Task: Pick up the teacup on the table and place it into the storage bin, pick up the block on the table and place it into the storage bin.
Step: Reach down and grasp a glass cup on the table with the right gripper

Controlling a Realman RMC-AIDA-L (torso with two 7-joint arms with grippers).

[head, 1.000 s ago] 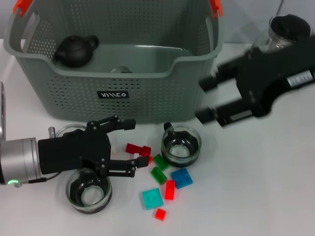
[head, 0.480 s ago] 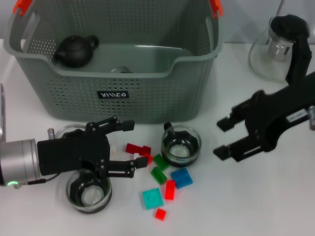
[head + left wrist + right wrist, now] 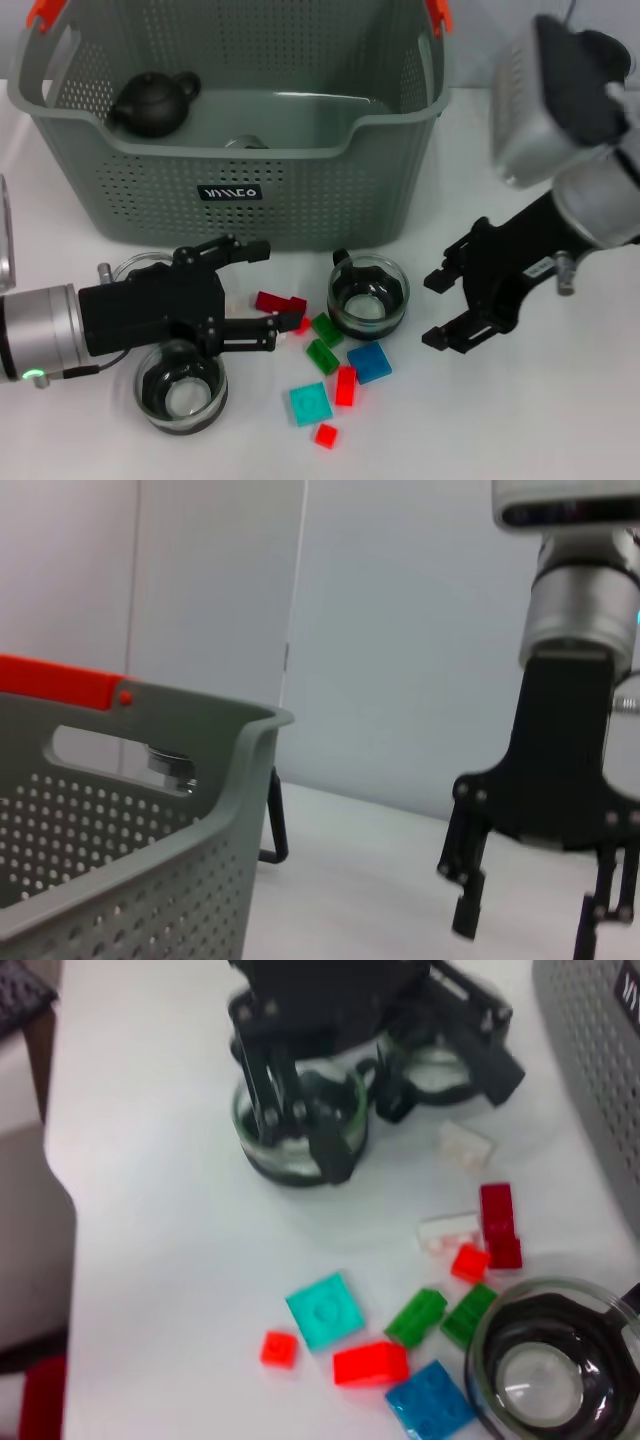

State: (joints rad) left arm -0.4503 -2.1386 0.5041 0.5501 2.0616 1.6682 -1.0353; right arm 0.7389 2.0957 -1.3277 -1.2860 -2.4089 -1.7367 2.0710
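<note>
— Scanning left to right: my left gripper (image 3: 253, 295), fingers spread and empty, lies beside the dark red block (image 3: 279, 302). Status of the teacup?

— The clear round glass teacup with black band (image 3: 368, 294) stands before the grey perforated storage bin (image 3: 300, 190). Likely light, slippery, fragile; I would grip across its rim. My right gripper (image 3: 443, 306), spread and empty, hovers just beside it.

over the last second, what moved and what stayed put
The right gripper came down from beside the storage bin toward the table, jaws open, now just right of the middle teacup. Nothing was grasped or released. The left gripper, jaws open over the red block, the cups and the blocks kept their places.
</note>
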